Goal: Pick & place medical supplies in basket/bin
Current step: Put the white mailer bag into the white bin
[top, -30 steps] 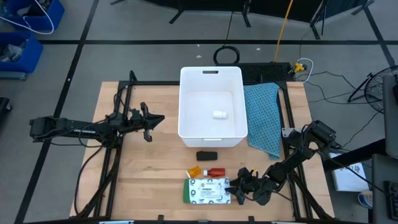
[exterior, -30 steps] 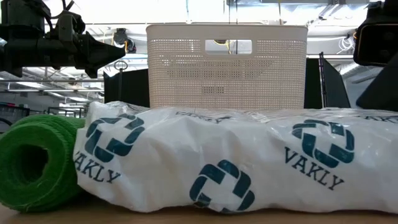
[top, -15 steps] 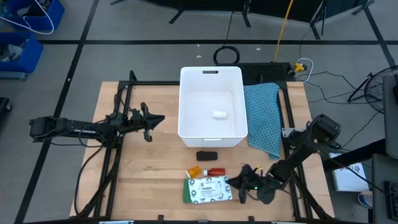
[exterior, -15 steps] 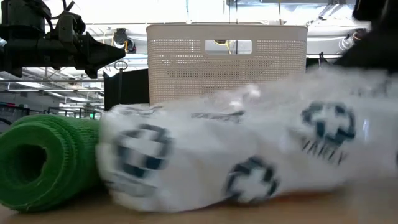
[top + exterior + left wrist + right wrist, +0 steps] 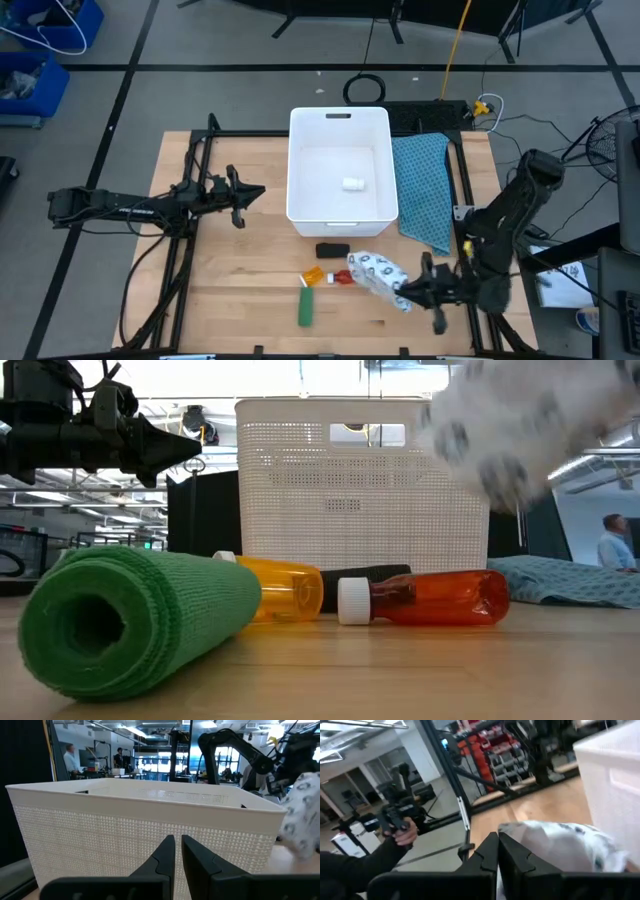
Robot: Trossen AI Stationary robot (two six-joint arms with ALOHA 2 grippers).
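1. The table top point(image 5: 250, 270) was pale wood in joined strips, smooth with a low sheen.
2. The white basket point(image 5: 300, 480) was matt plastic, its walls pierced all over with fine holes like mesh.
3. The green roll point(image 5: 140, 615) looked like soft woven cloth, ribbed and matt.
4. The red bottle point(image 5: 435, 598) was glossy see-through plastic with a ridged white cap; the orange vial point(image 5: 285, 588) at its 9 o'clock was glossy too.
5. The white packet point(image 5: 375, 272) was thin crinkled plastic film with dark green print.
6. The blue-green cloth point(image 5: 425, 190) was matt, textured fabric.
7. The left gripper's fingers point(image 5: 162, 860) were smooth, matt black.
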